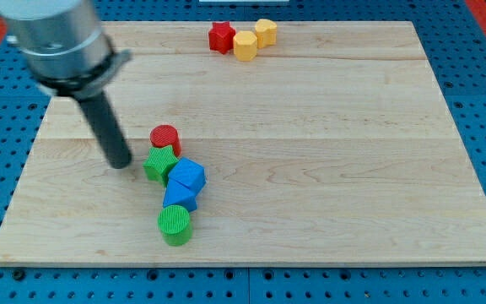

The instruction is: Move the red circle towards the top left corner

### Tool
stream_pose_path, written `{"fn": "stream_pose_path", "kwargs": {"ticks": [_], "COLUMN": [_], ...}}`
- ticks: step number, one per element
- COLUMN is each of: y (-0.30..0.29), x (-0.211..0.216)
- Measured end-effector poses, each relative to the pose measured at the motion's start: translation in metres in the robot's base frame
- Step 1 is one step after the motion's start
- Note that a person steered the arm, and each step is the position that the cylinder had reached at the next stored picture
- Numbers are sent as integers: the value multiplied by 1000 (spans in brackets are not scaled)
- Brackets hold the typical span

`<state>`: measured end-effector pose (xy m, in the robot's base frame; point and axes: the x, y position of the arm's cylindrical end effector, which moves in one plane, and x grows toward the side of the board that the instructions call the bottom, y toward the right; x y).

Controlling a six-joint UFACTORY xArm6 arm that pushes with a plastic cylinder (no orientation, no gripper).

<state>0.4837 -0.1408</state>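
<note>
The red circle stands on the wooden board, left of centre. It touches a green star-shaped block just below it. My tip rests on the board to the left of the green star and below-left of the red circle, a short gap away from both. The rod rises up-left to the grey arm body.
Below the green star sit two blue blocks and a green cylinder, in a chain toward the view's bottom. At the view's top middle are a red star and two yellow blocks.
</note>
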Motion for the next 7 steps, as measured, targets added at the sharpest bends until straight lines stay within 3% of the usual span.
{"fn": "stream_pose_path", "kwargs": {"ticks": [1, 2, 3, 4, 5, 7], "y": [64, 80, 70, 79, 16, 75], "x": [1, -28, -41, -14, -10, -114]}}
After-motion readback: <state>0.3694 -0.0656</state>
